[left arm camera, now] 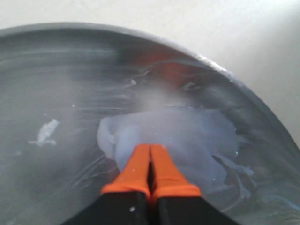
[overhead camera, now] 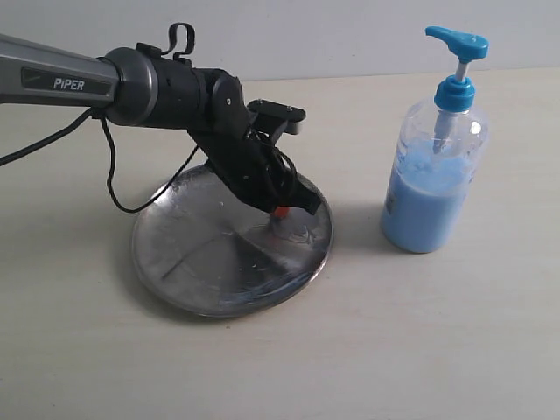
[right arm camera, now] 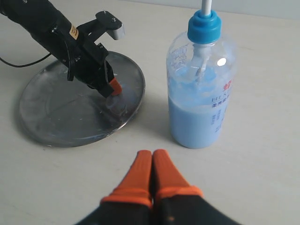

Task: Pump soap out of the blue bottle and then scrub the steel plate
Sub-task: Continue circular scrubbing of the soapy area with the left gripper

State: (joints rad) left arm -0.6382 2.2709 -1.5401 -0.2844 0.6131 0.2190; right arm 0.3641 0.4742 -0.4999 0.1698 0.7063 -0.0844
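– Jaws pressed together on the left gripper (left arm camera: 150, 149), with the orange tips down in the soap (left arm camera: 187, 136) smeared on the steel plate (overhead camera: 197, 262). The right gripper (right arm camera: 152, 153) is closed too. It holds nothing and faces the blue bottle (overhead camera: 435, 179).
– How will that plate handle?
– Stiff, thin and light, I'd judge, and slick where it's wet. It may skate across the worktop (overhead camera: 455, 350) under sideways strokes, so press down gently or steady it by the raised rim.
– And its look?
– Round, shallow, shiny silver and faintly scratched. It has whitish streaks, and a pale bluish blob on the half nearer the bottle, which stands upright just beside it.
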